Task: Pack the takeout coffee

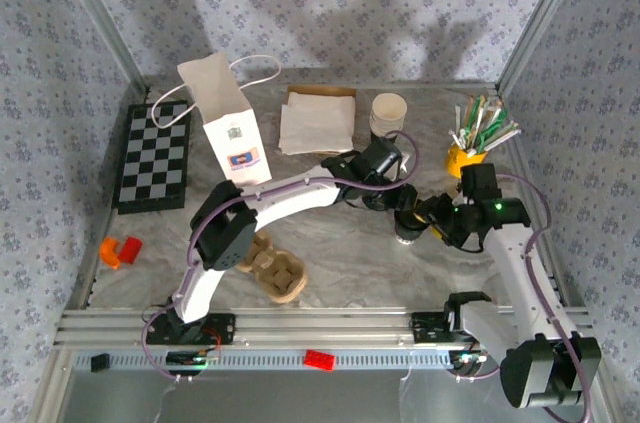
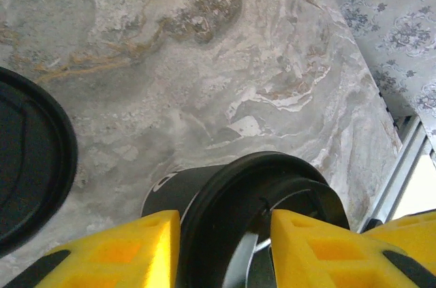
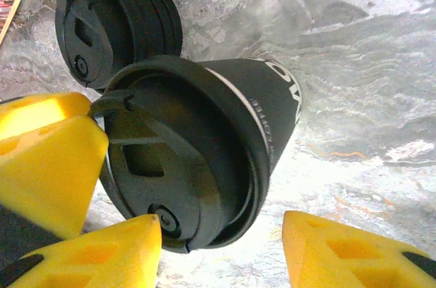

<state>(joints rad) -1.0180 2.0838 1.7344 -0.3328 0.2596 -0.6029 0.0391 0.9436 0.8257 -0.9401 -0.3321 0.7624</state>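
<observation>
The takeout coffee [image 1: 405, 234] is a dark cup with a black lid, standing on the marble table between the two grippers. From the left, my left gripper [image 1: 392, 201] reaches over it. In its wrist view the yellow fingers [image 2: 136, 247] flank the lid [image 2: 231, 206], one against the rim, and I cannot tell whether they press. My right gripper [image 3: 218, 233] is open around the cup [image 3: 197, 145], with a clear gap on its right side. The left gripper's finger [image 3: 48, 158] touches the lid's edge. The white paper bag [image 1: 232, 128] stands open at the back left.
A stack of loose black lids [image 3: 116, 22] sits just beyond the cup. Lidless cups [image 1: 388, 113], napkins [image 1: 318, 123] and a yellow holder of stirrers [image 1: 470, 153] line the back. A cardboard cup carrier [image 1: 275, 271] lies front left, a checkerboard [image 1: 153, 155] far left.
</observation>
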